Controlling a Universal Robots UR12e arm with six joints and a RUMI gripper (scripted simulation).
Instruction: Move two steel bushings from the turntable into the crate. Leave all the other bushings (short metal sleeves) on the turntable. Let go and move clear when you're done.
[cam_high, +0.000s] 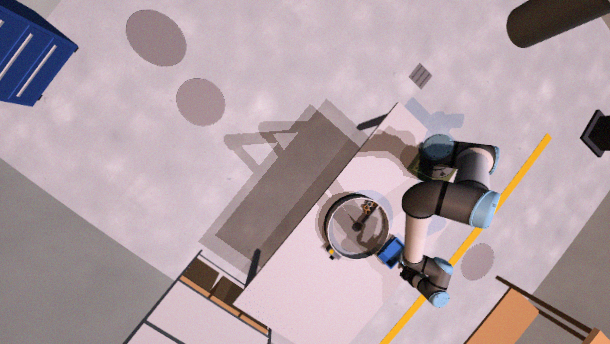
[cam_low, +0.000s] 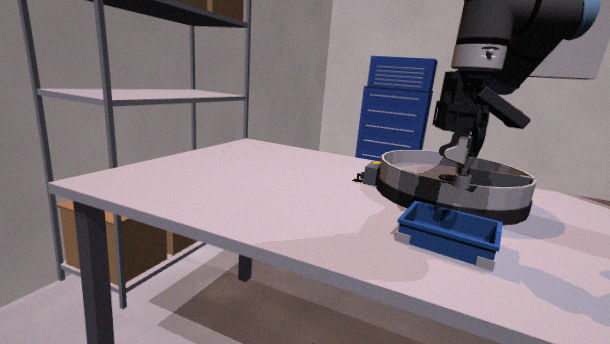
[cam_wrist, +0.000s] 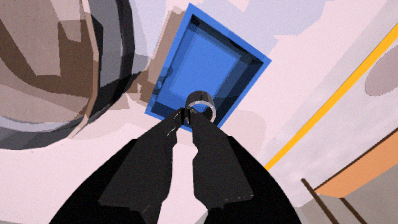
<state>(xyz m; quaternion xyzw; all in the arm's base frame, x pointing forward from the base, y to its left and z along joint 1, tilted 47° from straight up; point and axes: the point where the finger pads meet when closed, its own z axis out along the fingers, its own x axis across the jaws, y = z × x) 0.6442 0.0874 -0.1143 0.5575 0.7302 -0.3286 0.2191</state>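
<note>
Wrist view: one steel bushing (cam_low: 463, 181) (cam_wrist: 201, 106), pinched by its wall in my gripper (cam_low: 465, 172) (cam_wrist: 187, 109), near centre of frame, over the crate's (cam_low: 450, 235) (cam_wrist: 206, 62) lower end; open end facing the camera, long axis tilted. Lettering: none legible.

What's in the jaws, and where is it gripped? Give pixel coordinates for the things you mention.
A steel bushing (cam_wrist: 200, 96), pinched by its wall at the rim with the jaws nearly closed; the bore stays open beside them.
</note>
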